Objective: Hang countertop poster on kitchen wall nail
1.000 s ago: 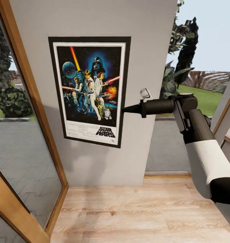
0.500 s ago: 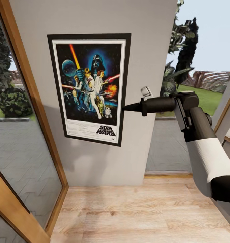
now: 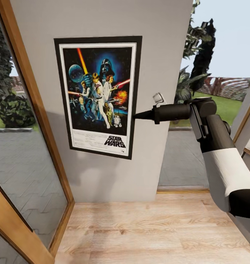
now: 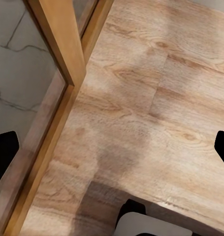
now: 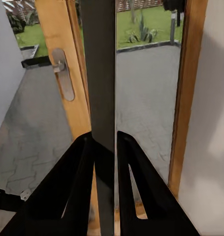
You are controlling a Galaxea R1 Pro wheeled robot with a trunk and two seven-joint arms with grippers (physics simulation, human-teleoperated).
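The Star Wars poster (image 3: 99, 95) hangs upright and slightly tilted against the light grey wall (image 3: 103, 18). My right gripper (image 3: 135, 116) reaches in from the right and is shut on the poster's right edge at mid height. Through the right wrist camera the poster's dark frame (image 5: 103, 73) runs edge-on between the two black fingers (image 5: 77, 172), pinched by my right gripper (image 5: 106, 142). Any wall nail is hidden behind the poster. My left gripper (image 4: 112, 152) hangs open over the wood floor (image 4: 141, 98), holding nothing. The kitchen countertop is out of view.
A wooden door frame (image 3: 29, 91) with glass borders the wall on the left, and a window to the garden (image 3: 213, 55) on the right. Pale wood floor (image 3: 147, 227) lies below. The right wrist camera catches a metal door handle (image 5: 62, 73).
The poster has risen slightly on the wall and its left side has swung a little to the right. The right arm has barely moved.
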